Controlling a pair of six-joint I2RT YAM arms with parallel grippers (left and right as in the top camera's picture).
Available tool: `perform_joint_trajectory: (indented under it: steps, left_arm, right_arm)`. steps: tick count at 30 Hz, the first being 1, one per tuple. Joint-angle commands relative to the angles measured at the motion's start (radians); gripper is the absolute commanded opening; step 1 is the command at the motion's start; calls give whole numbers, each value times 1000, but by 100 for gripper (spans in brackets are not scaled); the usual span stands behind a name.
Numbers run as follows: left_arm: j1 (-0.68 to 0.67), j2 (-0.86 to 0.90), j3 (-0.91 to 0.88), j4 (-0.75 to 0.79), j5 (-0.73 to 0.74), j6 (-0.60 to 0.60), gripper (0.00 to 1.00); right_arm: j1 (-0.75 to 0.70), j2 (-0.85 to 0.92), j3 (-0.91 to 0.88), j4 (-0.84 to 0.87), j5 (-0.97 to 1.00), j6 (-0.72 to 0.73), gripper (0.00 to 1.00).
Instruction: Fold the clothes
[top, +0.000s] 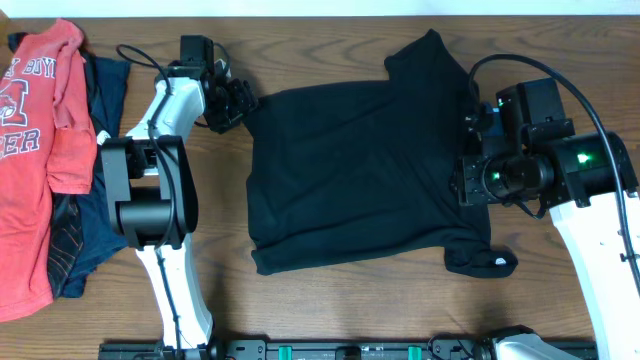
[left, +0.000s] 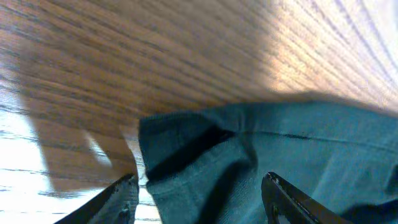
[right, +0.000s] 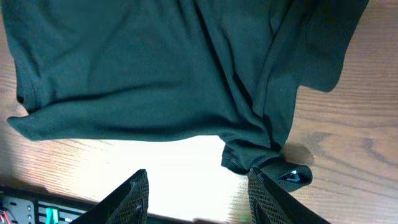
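Overhead: the black shirt (top: 350, 170) lies spread flat in the middle of the wooden surface (top: 330, 310), with one sleeve (top: 480, 258) sticking out at its lower right corner. The left claw (top: 240, 105) sits at the shirt's upper left corner. The right claw (top: 468, 183) is at the shirt's right edge. Far left, well apart from the black shirt, an orange-red T-shirt (top: 35, 150) lies on top of a navy garment (top: 100, 200).

Left wrist: the left claw (left: 199, 199) is spread wide, and both fingers (left: 121, 199) show at the bottom edge. The corner of the black shirt (left: 280, 149) lies between them on the surface (left: 155, 50), its seam and a fold facing the camera. The cloth is not pinched.

Right wrist: the right claw (right: 199, 199) is also spread wide and holds nothing. Bare, brightly lit surface (right: 180, 162) shows between its fingers (right: 130, 199). The black shirt (right: 155, 74) fills the upper part of the view, its hem running just beyond the fingertips. The bunched sleeve (right: 273, 165) lies close to the right-hand finger, with a small white mark on it.
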Motion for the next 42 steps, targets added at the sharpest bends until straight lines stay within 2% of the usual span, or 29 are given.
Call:
perform_joint_trajectory:
  steps: [1,2,6,8,9,12,13,14,20,30,42]
  left_arm:
    - [2,40,16,5,8,-14,66]
    - [2,45,17,9,9,-23,64]
    - [1,66,17,29,28,-40,45]
    - [1,69,17,39,31,-43,43]
    - [1,69,17,43,31,-47,39]
    - [2,69,17,58,31,-61,19]
    - [2,69,17,64,30,-61,8]
    - [2,69,17,72,26,-62,6]
    - [6,69,95,73,-57,-57,6]
    - [39,69,308,64,-65,-58,6]
    - [42,69,327,86,-117,-54,6]
  right_arm:
    - [10,-16,33,0,2,-3,49]
    - [10,-16,36,-1,2,-3,48]
    - [10,-16,40,-3,2,-3,45]
    - [10,-16,40,-7,2,-3,44]
    - [10,-16,40,-9,2,0,43]
    - [10,-16,40,-13,2,0,36]
    - [10,-16,41,-14,2,0,33]
    - [10,-16,41,-15,2,0,30]
    - [10,-16,41,-23,2,0,27]
    - [10,-16,41,-22,3,0,27]
    - [10,-16,41,-23,3,0,27]
